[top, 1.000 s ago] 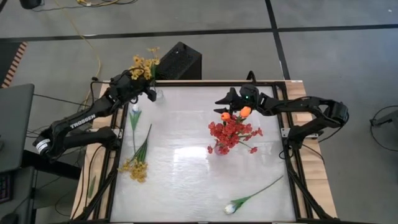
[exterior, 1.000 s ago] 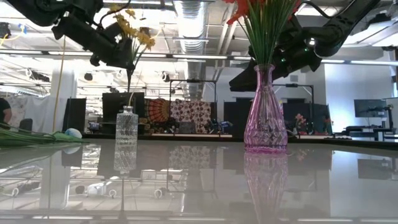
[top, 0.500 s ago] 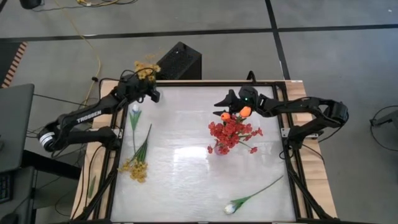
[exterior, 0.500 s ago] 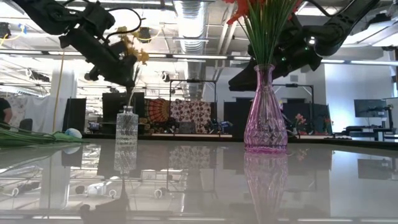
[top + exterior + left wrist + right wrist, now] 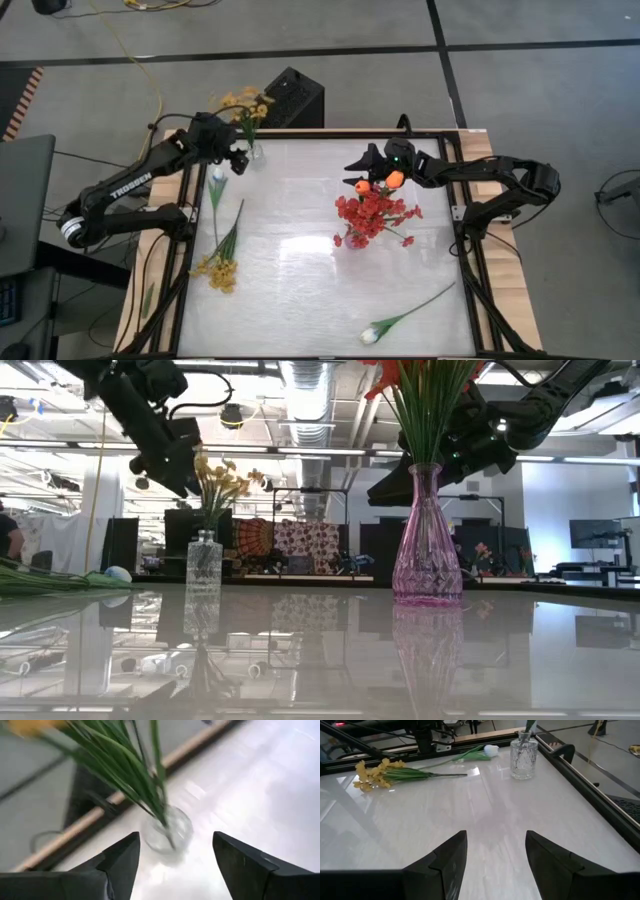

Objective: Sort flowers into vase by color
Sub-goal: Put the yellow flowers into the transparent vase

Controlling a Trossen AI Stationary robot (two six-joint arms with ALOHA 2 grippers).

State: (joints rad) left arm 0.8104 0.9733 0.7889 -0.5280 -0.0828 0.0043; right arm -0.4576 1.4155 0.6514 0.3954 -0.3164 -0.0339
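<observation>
A yellow spray [image 5: 245,103] stands with its stalks in the clear vase [image 5: 255,151] at the table's far left corner; its stems [image 5: 135,770] fan out of the vase's neck [image 5: 167,832]. My left gripper [image 5: 235,160] hovers open just above and beside this vase, touching nothing. Mid-table, red sprays [image 5: 372,215] and orange tulips [image 5: 385,181] stand in the pink vase [image 5: 427,540]. My right gripper [image 5: 354,166] waits open beside them, with nothing between its fingers [image 5: 495,855]. A second yellow spray [image 5: 220,262] and a white tulip [image 5: 216,180] lie flat at the left.
Another white tulip [image 5: 395,325] lies near the front right. A black box [image 5: 290,98] stands on the floor just beyond the table's far edge. A dark frame rail [image 5: 470,260] runs along the table's sides. Bare tabletop lies between the two vases.
My left gripper has opened and let go of the yellow spray. The spray, held high over the clear vase a second ago, has sunk down into it and now stands there on its own, its blossoms much lower.
</observation>
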